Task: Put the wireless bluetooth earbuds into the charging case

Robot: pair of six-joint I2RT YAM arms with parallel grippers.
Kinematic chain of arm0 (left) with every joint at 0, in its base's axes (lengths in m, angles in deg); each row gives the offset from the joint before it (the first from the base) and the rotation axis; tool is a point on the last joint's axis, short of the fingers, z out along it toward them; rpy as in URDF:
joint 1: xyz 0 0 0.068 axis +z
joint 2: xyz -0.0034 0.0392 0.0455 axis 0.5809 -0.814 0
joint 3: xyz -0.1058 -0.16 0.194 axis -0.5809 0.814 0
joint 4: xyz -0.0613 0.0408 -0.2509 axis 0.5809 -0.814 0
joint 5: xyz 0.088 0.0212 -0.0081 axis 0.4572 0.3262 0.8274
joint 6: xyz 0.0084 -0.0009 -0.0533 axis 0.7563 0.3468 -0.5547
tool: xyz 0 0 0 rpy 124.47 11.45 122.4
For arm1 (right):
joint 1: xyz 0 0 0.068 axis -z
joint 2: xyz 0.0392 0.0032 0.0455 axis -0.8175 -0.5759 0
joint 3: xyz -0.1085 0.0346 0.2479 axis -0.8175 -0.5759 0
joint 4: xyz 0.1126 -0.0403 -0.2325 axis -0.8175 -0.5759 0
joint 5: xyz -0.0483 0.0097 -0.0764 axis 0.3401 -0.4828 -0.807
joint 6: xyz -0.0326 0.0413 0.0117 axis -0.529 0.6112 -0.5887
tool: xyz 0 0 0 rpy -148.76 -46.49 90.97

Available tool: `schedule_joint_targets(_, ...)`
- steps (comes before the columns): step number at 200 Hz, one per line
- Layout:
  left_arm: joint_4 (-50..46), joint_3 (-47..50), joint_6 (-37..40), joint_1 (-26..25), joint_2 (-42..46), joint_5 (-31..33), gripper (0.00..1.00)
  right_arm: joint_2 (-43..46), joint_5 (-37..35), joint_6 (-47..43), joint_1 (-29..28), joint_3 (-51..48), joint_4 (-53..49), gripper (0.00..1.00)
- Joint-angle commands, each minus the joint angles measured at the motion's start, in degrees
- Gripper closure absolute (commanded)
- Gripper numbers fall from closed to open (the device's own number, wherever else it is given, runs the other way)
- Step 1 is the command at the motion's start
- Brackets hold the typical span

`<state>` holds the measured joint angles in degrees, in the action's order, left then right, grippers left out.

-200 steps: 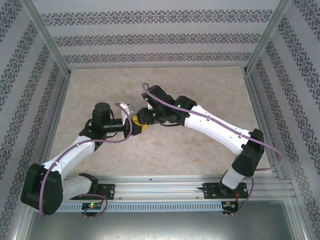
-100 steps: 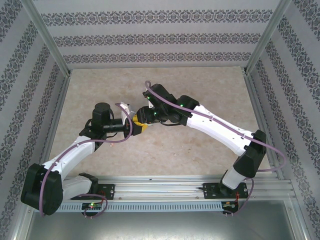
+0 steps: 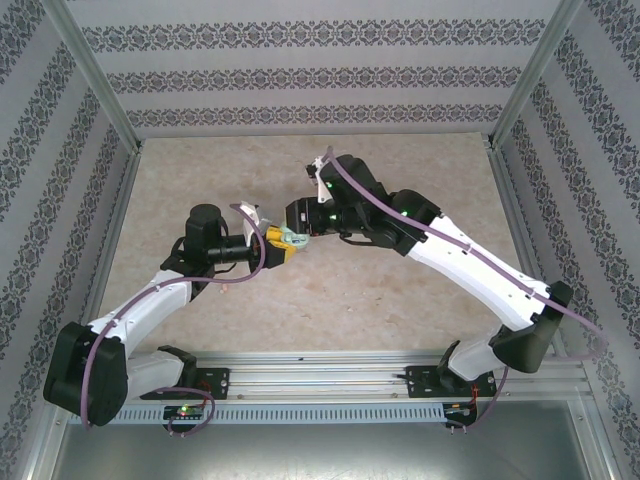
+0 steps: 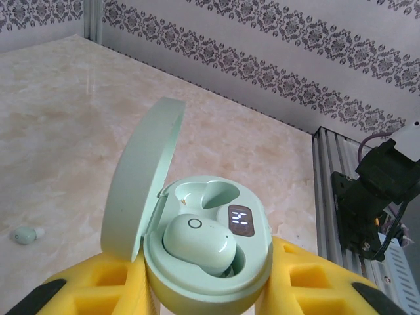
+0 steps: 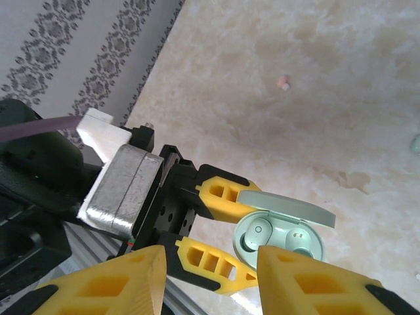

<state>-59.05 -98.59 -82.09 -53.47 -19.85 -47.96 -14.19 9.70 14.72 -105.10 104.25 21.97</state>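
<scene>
The mint green charging case (image 4: 210, 275) stands with its lid (image 4: 141, 177) swung open, and my left gripper (image 4: 207, 292) is shut on its body, yellow fingers (image 4: 308, 275) on either side. One mint earbud (image 4: 197, 244) sits in the near socket; the far socket (image 4: 207, 195) is empty and the display is lit. In the top view the case (image 3: 291, 241) is held above the table. My right gripper (image 5: 211, 257) hovers just beside and above the case (image 5: 279, 237), open with nothing between its fingers. A loose mint earbud (image 4: 26, 234) and a pale pink earbud (image 5: 283, 83) lie on the table.
The marble-look table (image 3: 330, 290) is boxed in by patterned walls on three sides. A metal rail (image 3: 330, 375) with the arm bases runs along the near edge. A small mint object (image 5: 416, 143) shows at the right edge of the right wrist view.
My right arm has risen beside the case, uncovering it in the top view. The left arm and the case have stayed put.
</scene>
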Motion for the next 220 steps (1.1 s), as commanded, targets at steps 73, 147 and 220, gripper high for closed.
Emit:
schedule_joint_targets(73, 12.03, 0.6, -10.42, 2.56, -2.49, -3.54, 0.86, 0.34, 0.72, -4.1, 13.18, -7.0, -4.02, 0.58)
schedule_joint_targets(147, 15.3, 1.25, -11.55, 5.3, -5.88, -4.01, 0.86, -18.76, -0.53, -9.52, 17.16, -0.19, -2.92, 0.6)
schedule_joint_targets(220, 10.87, 0.48, -6.31, 5.91, -6.33, -3.3, 0.86, -39.52, -0.63, -11.9, 17.98, 14.05, -3.04, 0.63)
